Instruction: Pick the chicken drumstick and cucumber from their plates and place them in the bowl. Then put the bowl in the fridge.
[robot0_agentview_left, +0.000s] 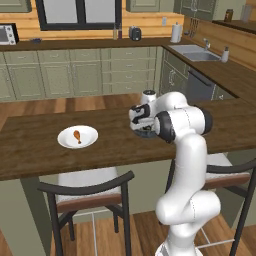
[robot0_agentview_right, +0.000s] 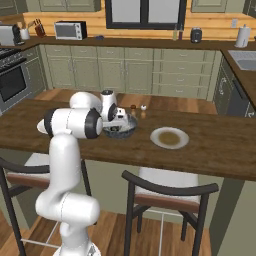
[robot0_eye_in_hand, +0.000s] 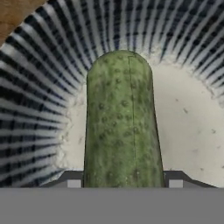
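Note:
My gripper (robot0_eye_in_hand: 124, 183) is shut on the dark green cucumber (robot0_eye_in_hand: 120, 122), which points down into the pale inside of the ribbed grey-blue bowl (robot0_eye_in_hand: 192, 131). In the base views the gripper (robot0_agentview_left: 142, 124) (robot0_agentview_right: 118, 124) hangs right over the bowl (robot0_agentview_left: 146, 135) (robot0_agentview_right: 126, 132) on the wooden counter, and the hand hides the cucumber. The chicken drumstick (robot0_agentview_left: 77, 136) lies on a white plate (robot0_agentview_left: 64, 138) to the bowl's left. A second plate (robot0_agentview_right: 170, 137) right of the bowl holds nothing. The fridge is out of view.
Two dark chairs (robot0_agentview_left: 85, 187) (robot0_agentview_right: 170, 190) stand tucked under the counter's near edge. Two small shakers (robot0_agentview_right: 138, 107) sit behind the bowl. Green cabinets, a sink (robot0_agentview_left: 195, 52) and a microwave (robot0_agentview_right: 70, 30) line the far walls.

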